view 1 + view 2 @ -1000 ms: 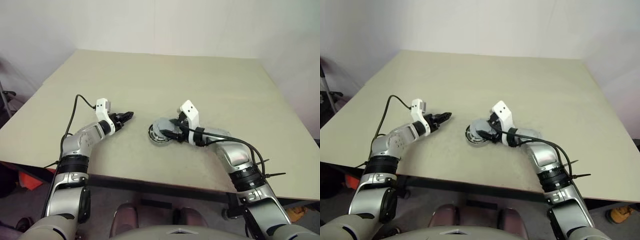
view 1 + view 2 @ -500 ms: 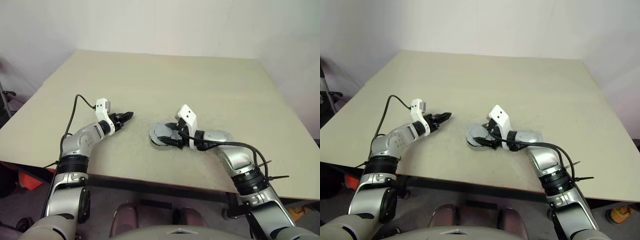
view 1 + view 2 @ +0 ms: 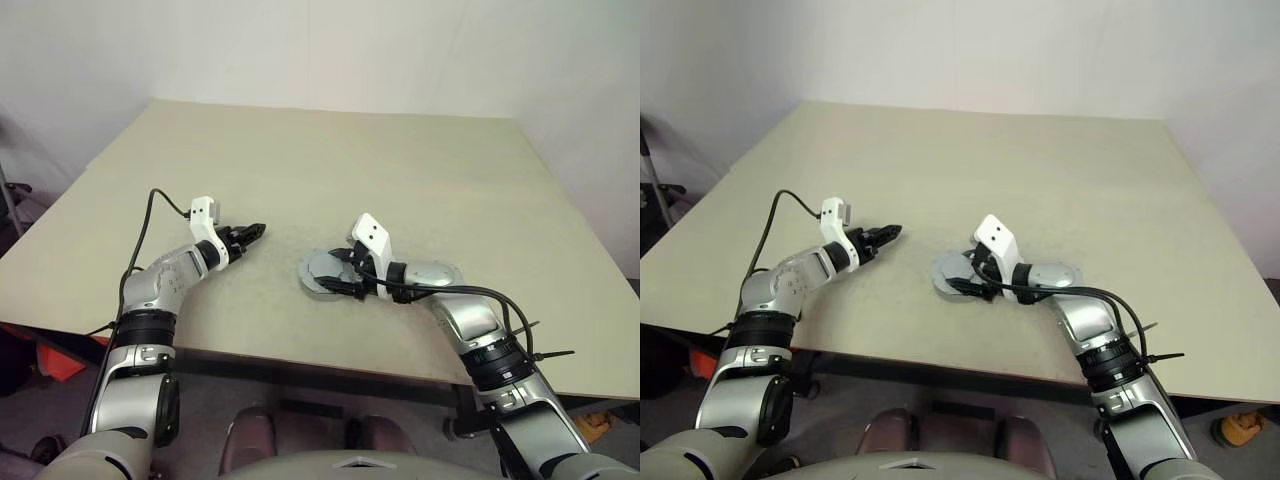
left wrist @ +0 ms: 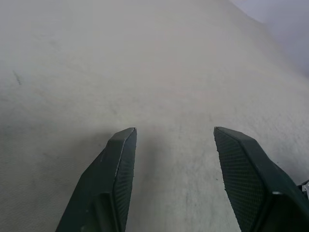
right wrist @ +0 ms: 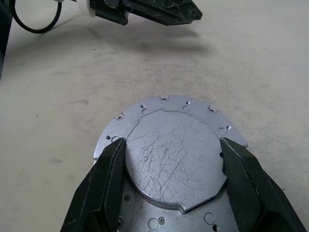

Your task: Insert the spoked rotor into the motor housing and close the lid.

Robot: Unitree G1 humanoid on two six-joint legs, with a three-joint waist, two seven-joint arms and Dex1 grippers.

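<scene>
Jaws first: on the right gripper (image 5: 173, 143), closed in against the two sides of the raised, scratched centre of a round silver part, taken here for the motor housing (image 3: 318, 268), and apparently pinching it rather than just flanking it. Lies low on the table (image 3: 300, 160), near the front edge and about midway between the two arms, smooth silver face with the notched, drilled flange turned upward; cannot tell from this face whether the rotor is already inside, or whether this is a closed lid. Seems gripped across the middle for a reason: keeps the round body from sliding or spinning on the smooth top and leaves the flange and its holes uncovered for lining up. Points forward and toward the robot's left, wrist low, so that the fingers (image 5: 108, 183) come in almost level with the part. Just behind that wrist, comes the rounded silver casing of the arm itself. Farther out, the left gripper (image 4: 174, 133) hangs spread and empty over bare table, well apart from the housing yet aimed toward it, likely parked ready to steady or receive a part.
</scene>
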